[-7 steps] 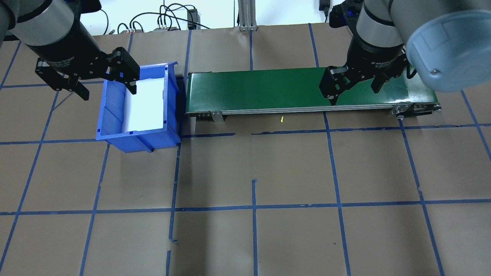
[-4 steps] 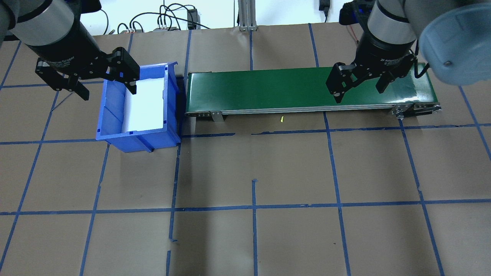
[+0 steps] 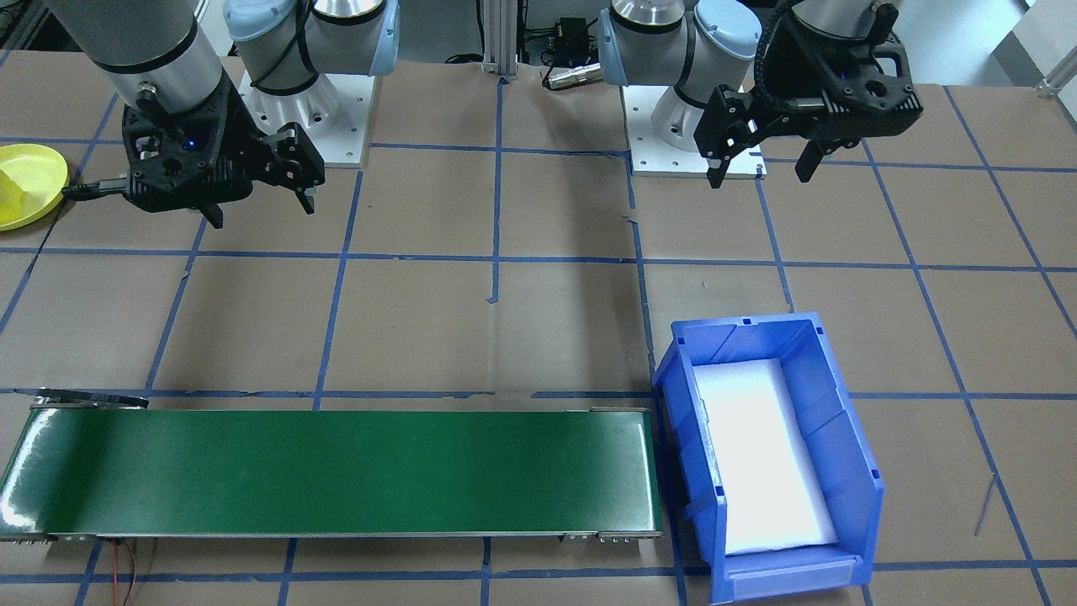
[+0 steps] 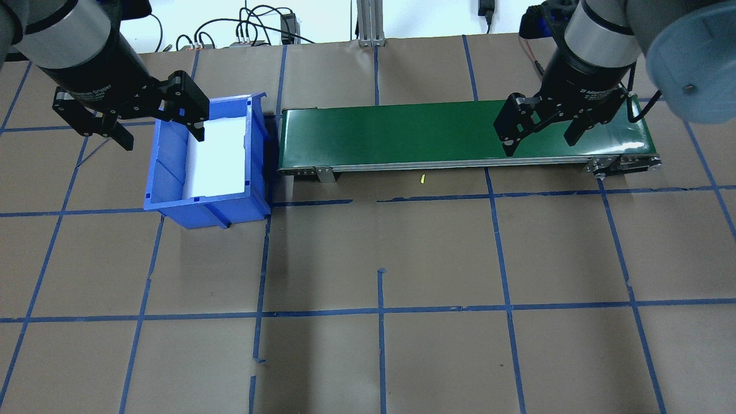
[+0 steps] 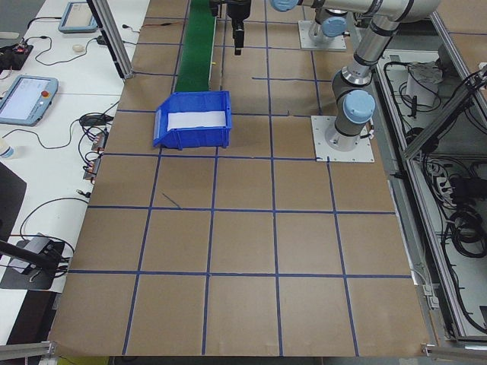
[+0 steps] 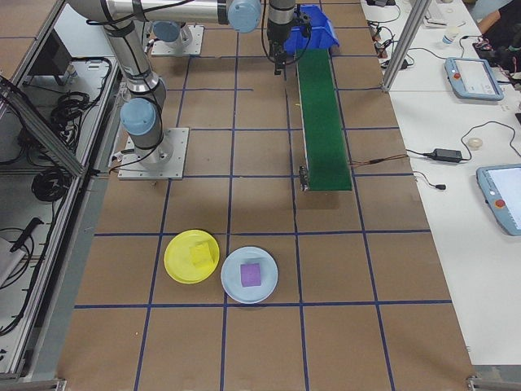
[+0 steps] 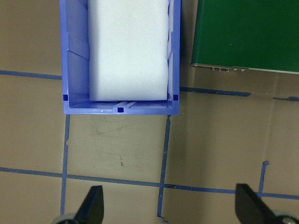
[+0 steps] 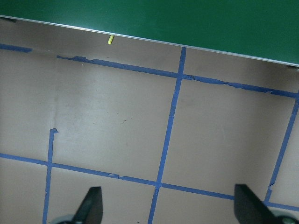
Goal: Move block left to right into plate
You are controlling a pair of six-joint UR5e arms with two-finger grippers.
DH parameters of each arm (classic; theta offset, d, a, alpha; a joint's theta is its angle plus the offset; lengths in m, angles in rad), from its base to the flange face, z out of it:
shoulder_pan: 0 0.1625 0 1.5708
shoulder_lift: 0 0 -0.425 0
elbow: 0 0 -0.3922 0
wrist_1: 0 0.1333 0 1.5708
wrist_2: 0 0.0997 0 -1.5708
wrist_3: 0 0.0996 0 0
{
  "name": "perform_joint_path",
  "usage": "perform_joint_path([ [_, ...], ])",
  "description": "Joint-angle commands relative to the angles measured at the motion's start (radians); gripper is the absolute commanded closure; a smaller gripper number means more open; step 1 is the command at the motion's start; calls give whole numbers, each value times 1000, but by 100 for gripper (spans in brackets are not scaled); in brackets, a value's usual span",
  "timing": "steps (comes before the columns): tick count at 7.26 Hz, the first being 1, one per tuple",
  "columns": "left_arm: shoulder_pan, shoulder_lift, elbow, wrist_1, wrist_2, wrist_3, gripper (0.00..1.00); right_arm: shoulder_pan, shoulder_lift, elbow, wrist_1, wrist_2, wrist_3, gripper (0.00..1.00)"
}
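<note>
plate [image 6: 191, 257]: glossy yellow plastic | bin [image 4: 167, 184]: shiny blue plastic | belt [image 4: 402, 135]: smooth green, slight sheen

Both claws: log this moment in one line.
left claw: open, empty | right claw: open, empty | round yellow plastic plate: holds yellow block

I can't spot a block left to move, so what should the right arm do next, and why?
Probably just lift the right arm clear and wait. Its jaws are open and empty, the belt and bin show no block, and the yellow plate already holds a yellow block.
</note>
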State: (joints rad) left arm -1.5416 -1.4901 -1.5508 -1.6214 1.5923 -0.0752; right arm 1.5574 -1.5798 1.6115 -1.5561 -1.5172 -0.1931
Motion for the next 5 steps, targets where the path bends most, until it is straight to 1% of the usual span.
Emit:
perform_joint_path([
  [1,0,1,0,0,0,0,0,6,-2,2,-2,5,12,0],
  [3,0,1,-2,0,0,0,0,12,-8,-1,-2,-4,107,0],
  [5,0,1,-2,0,0,0,0,13,-6,1,-1,-8,127,0],
])
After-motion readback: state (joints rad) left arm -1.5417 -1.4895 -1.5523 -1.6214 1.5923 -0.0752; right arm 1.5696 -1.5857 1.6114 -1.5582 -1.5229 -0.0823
